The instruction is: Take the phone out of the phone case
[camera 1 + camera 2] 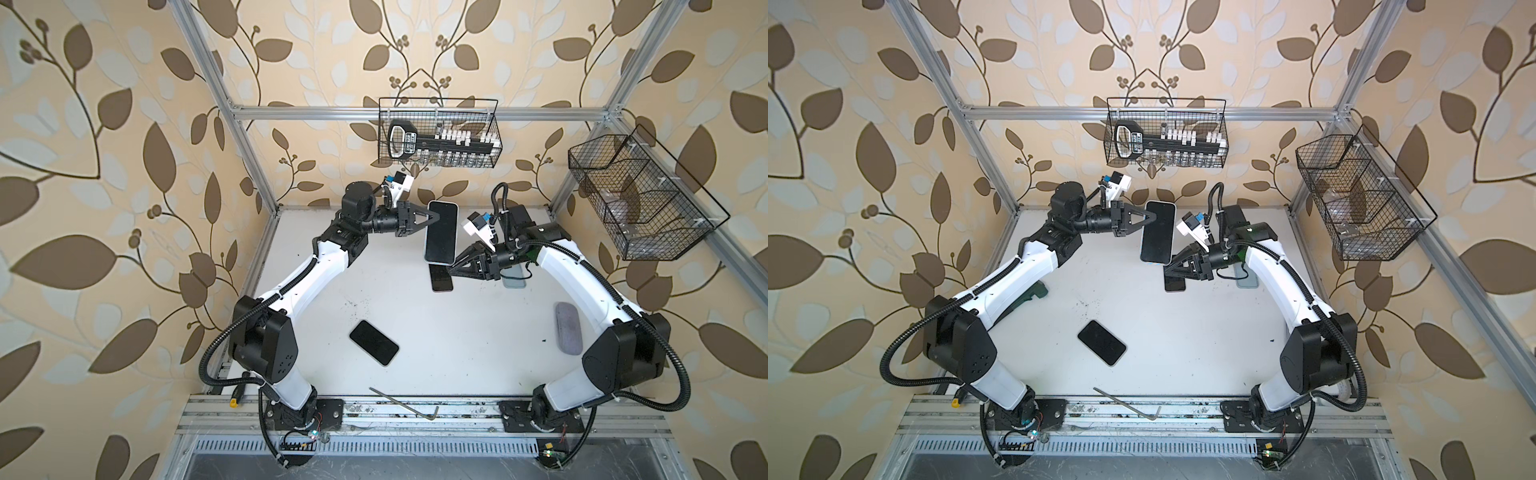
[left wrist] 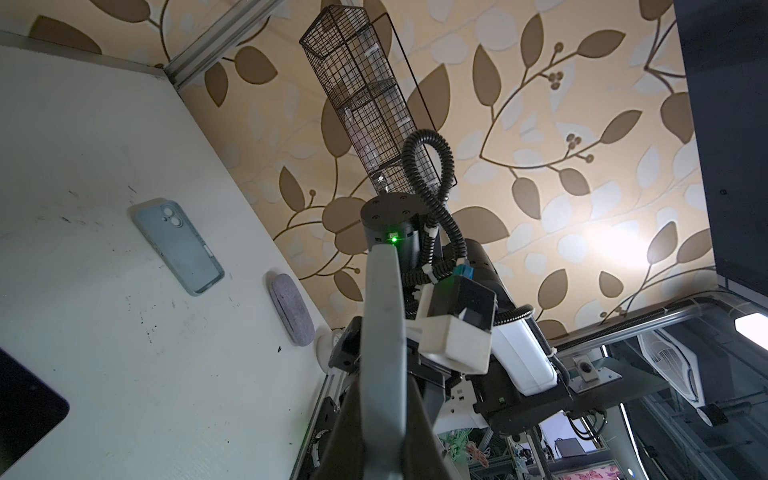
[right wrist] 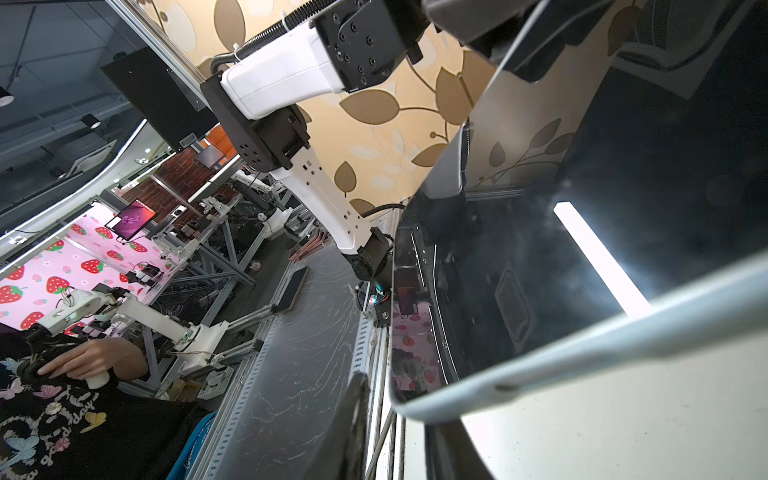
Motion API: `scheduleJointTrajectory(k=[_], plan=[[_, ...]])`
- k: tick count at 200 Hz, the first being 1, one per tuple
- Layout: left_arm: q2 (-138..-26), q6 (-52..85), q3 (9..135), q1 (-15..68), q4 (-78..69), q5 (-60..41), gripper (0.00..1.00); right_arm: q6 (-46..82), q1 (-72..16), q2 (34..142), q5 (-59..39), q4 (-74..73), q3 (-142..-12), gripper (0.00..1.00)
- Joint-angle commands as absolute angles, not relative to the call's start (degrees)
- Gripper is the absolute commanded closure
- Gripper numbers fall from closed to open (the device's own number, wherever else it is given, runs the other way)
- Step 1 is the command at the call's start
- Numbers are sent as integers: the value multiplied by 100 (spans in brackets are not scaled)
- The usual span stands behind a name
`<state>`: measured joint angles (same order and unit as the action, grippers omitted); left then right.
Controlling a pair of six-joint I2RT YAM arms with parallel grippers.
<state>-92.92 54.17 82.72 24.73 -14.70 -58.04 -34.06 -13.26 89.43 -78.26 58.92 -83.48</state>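
Stage: peel. L tool (image 1: 433, 218) clamped on cased phone (image 1: 440, 232). R tool (image 1: 456, 266) at case (image 3: 582, 345) corner, can't tell if gripping. Next: pry rim off, L steady.

Both top views look down on the whole table (image 1: 457, 340); wrist cameras look close, upward.

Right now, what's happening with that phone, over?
Left gripper shut on cased phone, held aloft. Right gripper at its near corner, grip unclear. Bare phone lies beneath.
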Motion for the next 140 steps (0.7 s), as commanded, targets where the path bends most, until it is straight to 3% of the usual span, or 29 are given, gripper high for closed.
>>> scheduleJointTrajectory(k=[1,51,140], plan=[[-9018,5291,8323,2557,-1837,-5879,100,-3502,-1310,8991,-8099,5907,-8552,78],[-8985,5229,8319,2593,-1806,-5897,100,-3533,-1314,9015,-8156,5932,-8563,79],[-9105,5581,8487,2588,-1925,-5842,100,-3880,-1312,9004,-8031,6242,-8527,93]])
